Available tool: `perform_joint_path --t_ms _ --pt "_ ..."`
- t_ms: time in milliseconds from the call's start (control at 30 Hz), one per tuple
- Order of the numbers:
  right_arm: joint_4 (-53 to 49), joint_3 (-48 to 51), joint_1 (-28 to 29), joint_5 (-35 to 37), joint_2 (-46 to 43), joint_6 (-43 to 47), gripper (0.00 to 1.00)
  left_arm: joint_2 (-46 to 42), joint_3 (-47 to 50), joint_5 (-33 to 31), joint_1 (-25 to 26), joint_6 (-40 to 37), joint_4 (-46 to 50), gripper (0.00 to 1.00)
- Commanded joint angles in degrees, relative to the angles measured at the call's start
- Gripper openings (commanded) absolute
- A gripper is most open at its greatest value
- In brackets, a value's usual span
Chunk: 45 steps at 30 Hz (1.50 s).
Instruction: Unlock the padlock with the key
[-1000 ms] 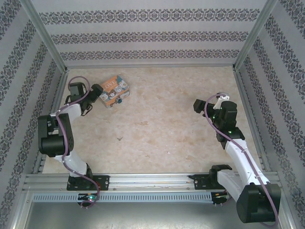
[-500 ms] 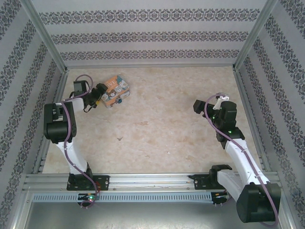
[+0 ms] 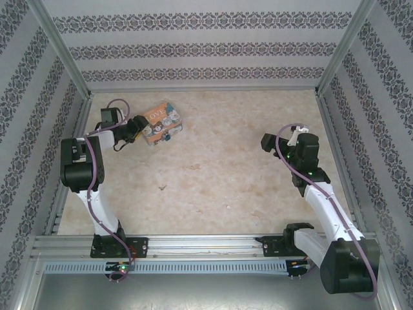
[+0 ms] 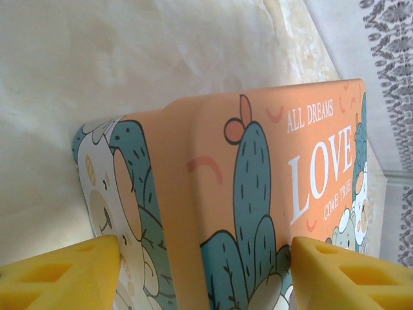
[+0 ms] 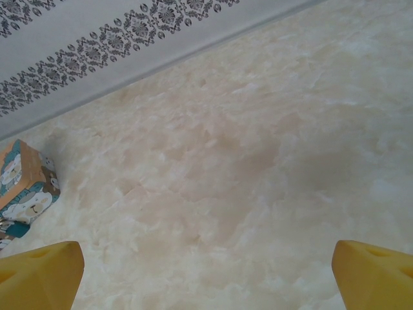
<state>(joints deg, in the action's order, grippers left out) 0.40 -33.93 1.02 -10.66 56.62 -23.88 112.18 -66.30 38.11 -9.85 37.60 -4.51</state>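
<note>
As L pincer (image 4: 206, 252) grips, orange box (image 4: 258, 174) sits btwn.

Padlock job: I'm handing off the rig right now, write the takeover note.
Left tool: part shut, its fingers either side of the orange LOVE box, far left of the table.
Right tool: open, holding nothing, above bare table on the right.
Padlock: small dark teal speck at the box's near edge; too small to judge its shackle.
Done: nothing visible on the lock.
To do: bring key to padlock, unlock.

A pale marbled beige table (image 3: 219, 168) sits enclosed by grey-white walls (image 3: 200, 45) banded with dark floral patterns.
</note>
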Motion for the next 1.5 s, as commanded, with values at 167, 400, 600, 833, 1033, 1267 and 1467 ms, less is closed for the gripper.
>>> perform_joint_path --t_ms 167,400,600,833,1033,1267,1467 --pt "0.48 -1.58 0.83 -2.59 1.39 -0.44 0.98 4.16 -1.92 3.64 5.58 -9.19 11.24 0.67" --pt "0.45 -0.55 0.83 -3.28 0.76 -0.93 0.98 6.72 -7.36 5.98 10.54 -15.30 16.26 0.67" --pt "0.28 0.34 0.87 -3.84 -0.59 -0.58 0.99 9.74 -14.25 9.50 14.93 -24.06 23.29 0.67" --pt "-0.14 0.54 1.00 -4.94 -1.53 -0.02 0.98 13.70 -21.84 14.03 18.35 -34.23 31.65 0.67" --pt "-0.32 0.01 1.09 -5.17 -1.40 -0.04 0.98 15.61 -26.87 14.69 19.38 -38.48 36.45 0.67" --pt "-0.84 -1.26 1.78 -5.25 -1.33 -0.35 0.98 10.77 -26.43 13.03 19.39 -35.15 32.91 0.73" --pt "-2.97 -3.12 3.73 -5.58 -0.95 -0.09 0.97 2.34 -21.82 9.99 18.54 -29.91 26.95 0.78"
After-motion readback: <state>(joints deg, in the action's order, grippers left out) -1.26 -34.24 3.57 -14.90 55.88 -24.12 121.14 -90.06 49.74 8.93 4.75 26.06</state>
